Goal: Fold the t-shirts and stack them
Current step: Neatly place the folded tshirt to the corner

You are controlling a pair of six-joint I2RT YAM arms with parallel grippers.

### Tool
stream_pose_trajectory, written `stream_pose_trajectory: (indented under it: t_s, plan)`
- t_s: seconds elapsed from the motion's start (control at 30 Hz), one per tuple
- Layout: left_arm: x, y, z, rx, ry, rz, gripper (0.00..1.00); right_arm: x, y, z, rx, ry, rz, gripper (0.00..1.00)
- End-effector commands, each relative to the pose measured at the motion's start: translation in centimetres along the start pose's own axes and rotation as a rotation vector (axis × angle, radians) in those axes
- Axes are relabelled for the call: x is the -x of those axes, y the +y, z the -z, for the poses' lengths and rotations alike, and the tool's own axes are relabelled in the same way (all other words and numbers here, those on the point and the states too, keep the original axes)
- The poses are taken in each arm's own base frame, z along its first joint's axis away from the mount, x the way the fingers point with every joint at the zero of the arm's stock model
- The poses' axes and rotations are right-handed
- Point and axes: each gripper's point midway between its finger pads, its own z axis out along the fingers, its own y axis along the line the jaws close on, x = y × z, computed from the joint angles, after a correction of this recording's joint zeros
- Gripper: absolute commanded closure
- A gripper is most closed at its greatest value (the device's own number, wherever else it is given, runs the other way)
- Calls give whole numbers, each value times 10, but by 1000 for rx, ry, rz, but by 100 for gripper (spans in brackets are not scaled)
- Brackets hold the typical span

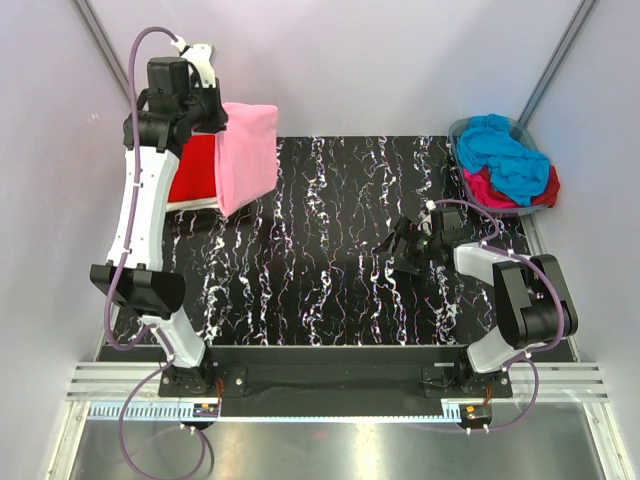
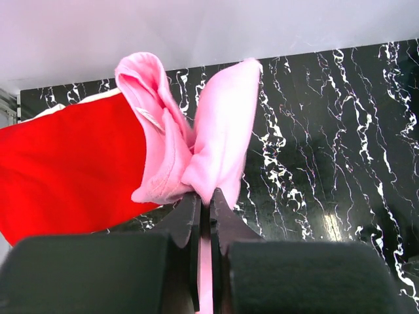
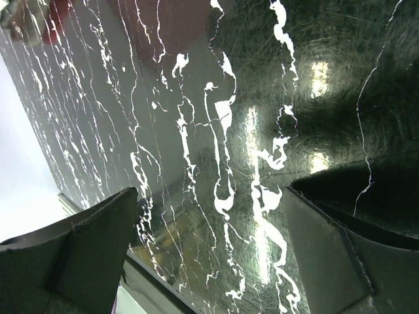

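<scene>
Pink t-shirt beside red t-shirt

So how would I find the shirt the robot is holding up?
Look at the far left corner of the black marbled table. There the left gripper pinches a light pink t-shirt that hangs in the air. The red t-shirt beside it lies flat on the table, held by nothing.

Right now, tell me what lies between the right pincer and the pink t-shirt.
Only bare marbled tabletop, seen in the top view, separates the open right pincer from the pink t-shirt.
</scene>
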Motion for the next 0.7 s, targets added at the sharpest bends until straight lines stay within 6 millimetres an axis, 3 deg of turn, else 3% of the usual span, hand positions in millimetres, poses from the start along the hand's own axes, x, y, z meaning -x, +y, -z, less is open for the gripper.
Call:
stream_pose_trajectory:
  t_s: [0.0,0.2,0.37,0.67]
  plan:
    - [33,5,2,18,-109,-26,100,7,5,0,32,-15,7,0]
    - [45,14,11,28,-152,-33,100,6,4,-1,34,-9,4,0]
    - [51,37,14,43,-178,4,100,6,5,-1,36,-6,2,0]
    - [40,70,-17,73,-137,48,100,5,4,-1,39,0,3,0]
